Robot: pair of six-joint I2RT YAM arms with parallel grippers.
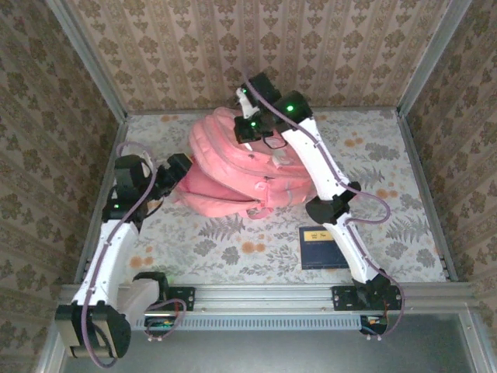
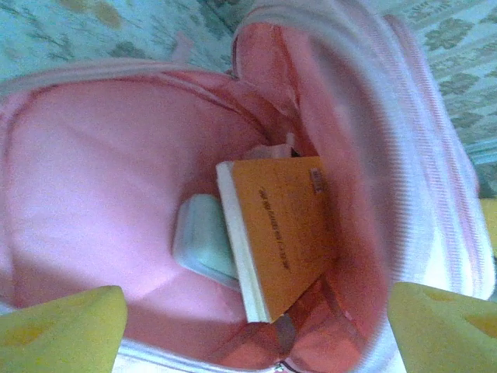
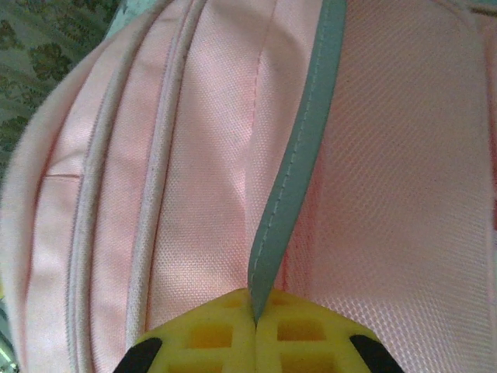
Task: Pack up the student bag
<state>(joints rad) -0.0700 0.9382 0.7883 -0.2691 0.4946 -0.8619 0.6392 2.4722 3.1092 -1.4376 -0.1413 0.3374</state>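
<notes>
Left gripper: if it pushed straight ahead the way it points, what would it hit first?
Likely the orange book inside the open pink backpack, with a pale case beside it; depth is unclear.

- Overhead view: soft, even light, slightly washed out, with only faint shadows beneath the student bag [image 1: 233, 167] on the worktop [image 1: 388, 155].
- Left wrist view: bluish cast, the bag's near rim smeared, the orange book [image 2: 283, 225] sharper.
- Right wrist view: bright, with crisp fabric weave and dim, soft corners.
</notes>
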